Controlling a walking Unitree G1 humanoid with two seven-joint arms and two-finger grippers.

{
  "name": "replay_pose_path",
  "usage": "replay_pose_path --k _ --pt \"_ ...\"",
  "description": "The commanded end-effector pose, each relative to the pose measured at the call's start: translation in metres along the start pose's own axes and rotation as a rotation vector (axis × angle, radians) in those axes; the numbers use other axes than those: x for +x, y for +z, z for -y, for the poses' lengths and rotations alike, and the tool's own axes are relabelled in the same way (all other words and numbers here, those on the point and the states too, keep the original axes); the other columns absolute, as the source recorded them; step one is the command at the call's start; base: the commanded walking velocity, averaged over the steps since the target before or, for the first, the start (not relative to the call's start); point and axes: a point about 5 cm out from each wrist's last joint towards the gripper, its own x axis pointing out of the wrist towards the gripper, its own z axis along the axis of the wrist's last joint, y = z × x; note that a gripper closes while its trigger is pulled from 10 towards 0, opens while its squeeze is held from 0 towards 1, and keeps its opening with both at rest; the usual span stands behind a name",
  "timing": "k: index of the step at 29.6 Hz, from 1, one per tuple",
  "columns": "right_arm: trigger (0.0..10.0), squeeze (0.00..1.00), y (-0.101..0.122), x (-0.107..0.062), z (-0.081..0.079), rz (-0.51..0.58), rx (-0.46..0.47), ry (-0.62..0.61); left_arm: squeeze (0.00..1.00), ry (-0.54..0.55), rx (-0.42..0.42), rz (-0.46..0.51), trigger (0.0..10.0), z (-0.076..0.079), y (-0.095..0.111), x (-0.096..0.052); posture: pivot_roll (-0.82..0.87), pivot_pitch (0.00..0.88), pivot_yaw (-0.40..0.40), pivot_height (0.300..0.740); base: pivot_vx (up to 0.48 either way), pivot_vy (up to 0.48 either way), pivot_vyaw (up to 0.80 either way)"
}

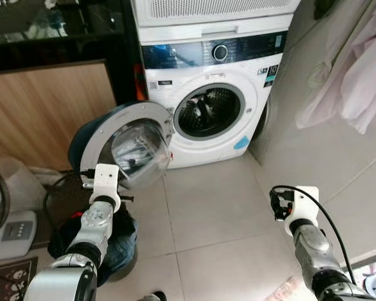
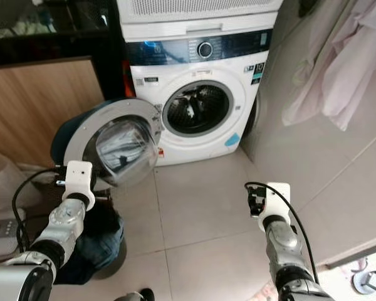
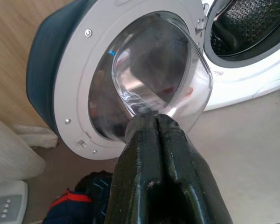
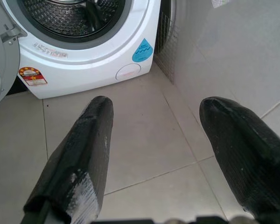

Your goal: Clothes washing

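Note:
The white front-loading washing machine (image 1: 207,81) stands ahead with its round door (image 1: 135,147) swung wide open to the left. No laundry lies inside the drum (image 1: 208,111). A heap of dark blue clothes (image 1: 120,241) with a red stripe sits on the floor under my left arm. My left gripper (image 3: 157,120) is shut with nothing in it, its tips just in front of the door's clear glass bowl (image 3: 154,79). Over the bare tiles to the right of the machine, my right gripper (image 4: 154,105) is open and empty.
A white fan (image 1: 1,216) stands at the far left before a wooden panel (image 1: 44,113). Pale garments (image 1: 357,69) hang on the right wall. Another white appliance (image 1: 213,9) sits on top of the washer. Beige floor tiles (image 1: 207,207) stretch between my arms.

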Motion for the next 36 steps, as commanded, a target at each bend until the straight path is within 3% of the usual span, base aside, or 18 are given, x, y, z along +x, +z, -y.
replay_pose_path --k 1,11,16,36 --pt "10.0 0.00 -0.0017 -0.0010 0.0023 -0.004 0.014 -0.007 0.00 0.001 -0.004 -0.018 10.0 -0.0020 -0.0046 -0.0019 0.04 0.108 -0.019 0.740 0.000 0.000 0.00" --pt "10.0 0.00 -0.0019 -0.0005 -0.0024 -0.008 -0.047 0.019 0.00 0.000 -0.001 -0.028 10.0 -0.0022 -0.0059 -0.0021 0.03 0.093 -0.016 0.740 0.134 0.000 0.21" --pt "10.0 0.00 -0.0010 -0.0004 0.0000 -0.001 0.000 -0.001 0.00 0.000 0.000 -0.030 10.0 -0.0021 -0.0061 -0.0021 0.03 0.093 -0.016 0.740 0.277 0.000 0.48" --pt "10.0 0.00 -0.0024 -0.0013 0.0012 -0.008 -0.043 0.002 0.00 0.008 0.006 -0.029 10.0 -0.0030 -0.0053 -0.0017 0.04 0.111 -0.016 0.740 0.265 0.000 0.08"
